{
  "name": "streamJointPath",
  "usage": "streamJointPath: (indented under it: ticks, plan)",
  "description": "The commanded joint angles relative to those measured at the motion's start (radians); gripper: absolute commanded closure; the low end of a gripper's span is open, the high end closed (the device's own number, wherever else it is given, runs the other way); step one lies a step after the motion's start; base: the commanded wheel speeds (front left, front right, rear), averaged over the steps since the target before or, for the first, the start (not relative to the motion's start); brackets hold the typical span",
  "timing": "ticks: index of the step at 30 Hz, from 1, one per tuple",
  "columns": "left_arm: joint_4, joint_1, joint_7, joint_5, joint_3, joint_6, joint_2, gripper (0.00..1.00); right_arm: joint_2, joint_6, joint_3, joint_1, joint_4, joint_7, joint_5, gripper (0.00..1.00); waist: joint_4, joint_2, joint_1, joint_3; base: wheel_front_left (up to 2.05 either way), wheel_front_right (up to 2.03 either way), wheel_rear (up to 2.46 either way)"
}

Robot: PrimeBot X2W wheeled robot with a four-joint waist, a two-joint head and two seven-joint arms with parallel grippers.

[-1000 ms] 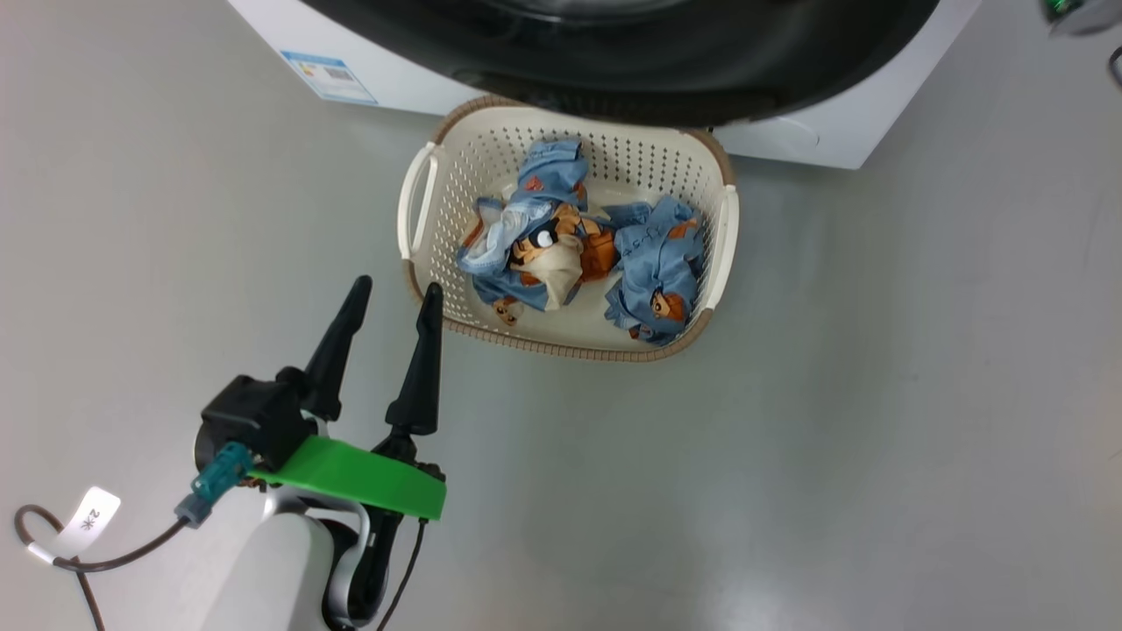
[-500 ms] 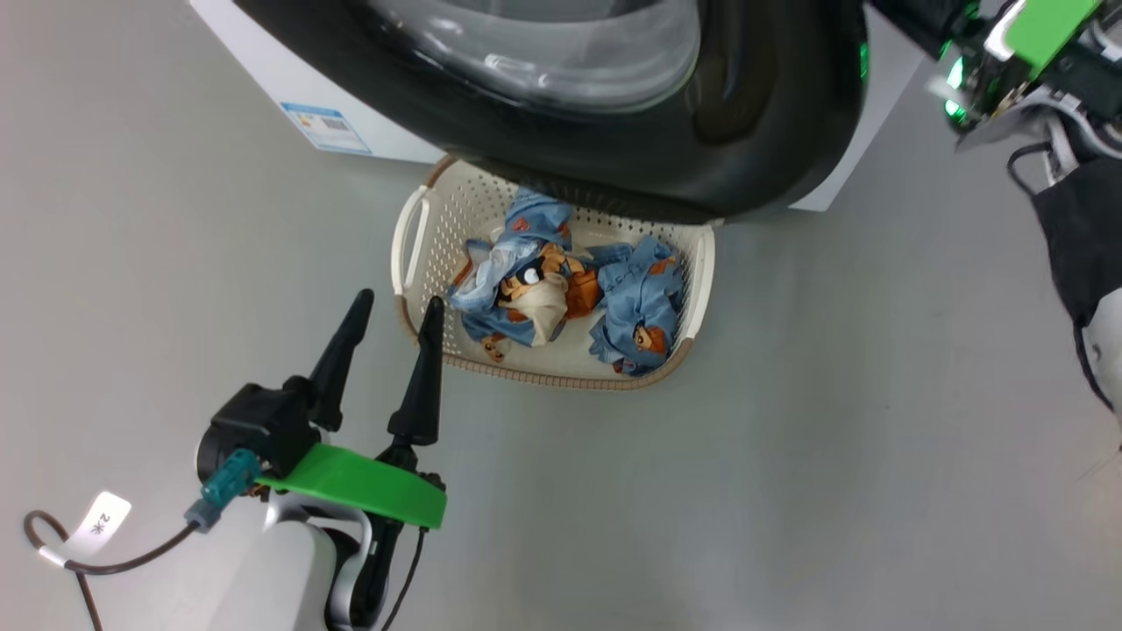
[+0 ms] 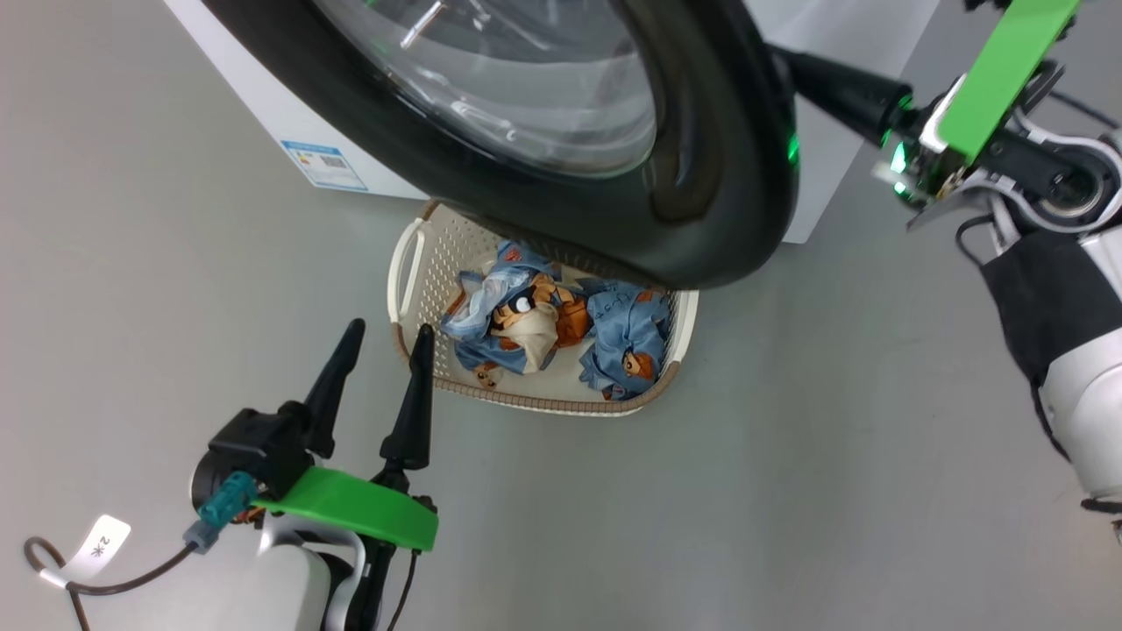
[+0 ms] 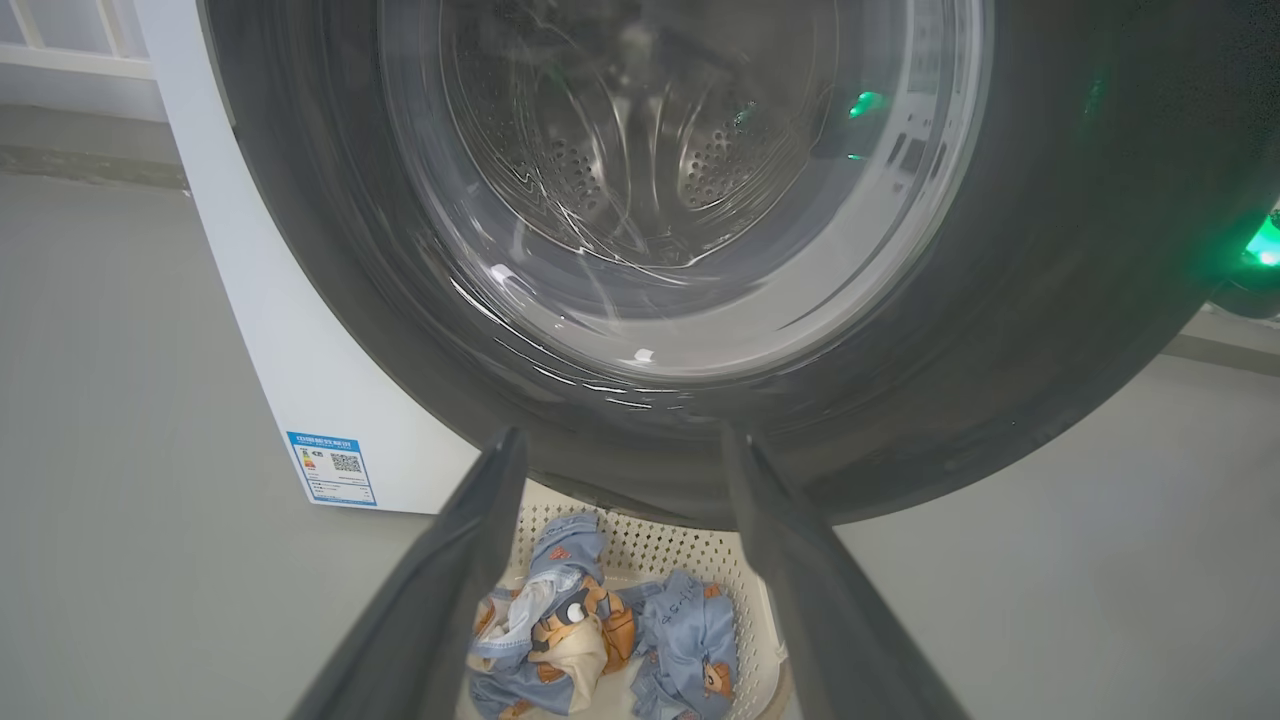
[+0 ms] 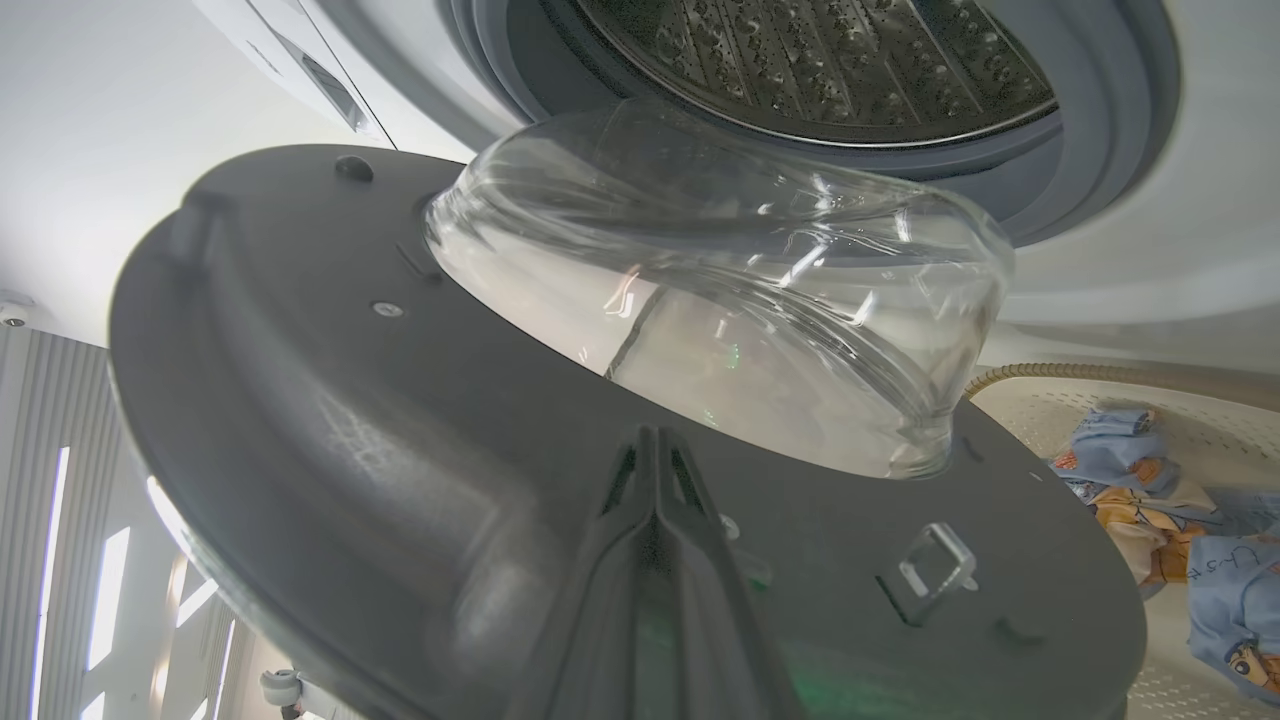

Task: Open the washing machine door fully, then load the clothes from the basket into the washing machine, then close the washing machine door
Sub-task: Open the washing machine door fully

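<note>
Grey floor [image 3: 833,456]; washing machine door [image 3: 701,175] overhangs basket [image 3: 526,401].

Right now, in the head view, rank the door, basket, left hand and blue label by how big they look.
1. door: by far the largest.
2. basket: partly hidden under the door.
3. left hand: not much smaller, but it is nearer the camera, so this rank is unsure.
4. label: smallest.

Left tool [image 3: 390,327] spread wide; right tool [image 5: 655,445] pinched together, apparently reaching forward.
</note>
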Motion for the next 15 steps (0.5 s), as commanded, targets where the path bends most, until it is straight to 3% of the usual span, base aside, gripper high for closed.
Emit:
streamJointPath:
  ticks: [1,15]
  plan:
    - [-0.018,0.014,-0.006,0.016,0.037,-0.001,0.019,0.00,0.026,0.002,0.015,0.031,-0.037,0.015,-0.005,1.00,-0.003,0.0000,0.0001,-0.008,0.00,0.00,0.00]
    - [-0.004,0.045,-0.006,0.034,0.046,-0.002,0.019,0.00,0.046,0.002,0.055,0.142,-0.098,0.054,-0.011,1.00,0.004,0.0000,0.0001,-0.067,0.00,0.00,0.00]
